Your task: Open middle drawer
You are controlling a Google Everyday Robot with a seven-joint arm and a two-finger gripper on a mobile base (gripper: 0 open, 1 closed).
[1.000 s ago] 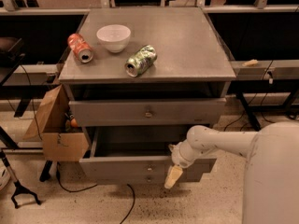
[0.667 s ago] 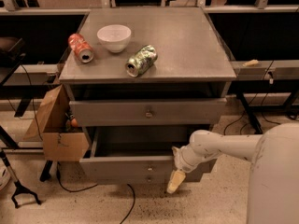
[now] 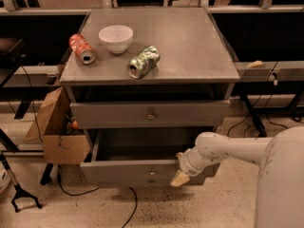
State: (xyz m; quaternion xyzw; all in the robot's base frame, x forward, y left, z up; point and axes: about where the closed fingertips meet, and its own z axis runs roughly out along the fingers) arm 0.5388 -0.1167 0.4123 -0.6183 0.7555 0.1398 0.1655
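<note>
The grey three-drawer cabinet [image 3: 190, 46] stands in the middle of the camera view. Its middle drawer [image 3: 123, 171] is pulled well out, so its dark inside shows, and a small round knob sits at the centre of its flat front. The top drawer [image 3: 114, 114] above it is partly open. My gripper [image 3: 180, 177] is at the right part of the middle drawer's front panel, just right of the knob. My white arm reaches to it from the lower right.
On the cabinet top lie a white bowl [image 3: 115, 38], a red can [image 3: 81, 48] and a green can [image 3: 143, 61]. An open cardboard box [image 3: 57, 132] stands at the cabinet's left side. Cables and a stand foot [image 3: 21, 198] lie on the floor at the left.
My arm and gripper have shifted slightly to the right along the drawer front. The middle drawer stays pulled out about as far as before.
</note>
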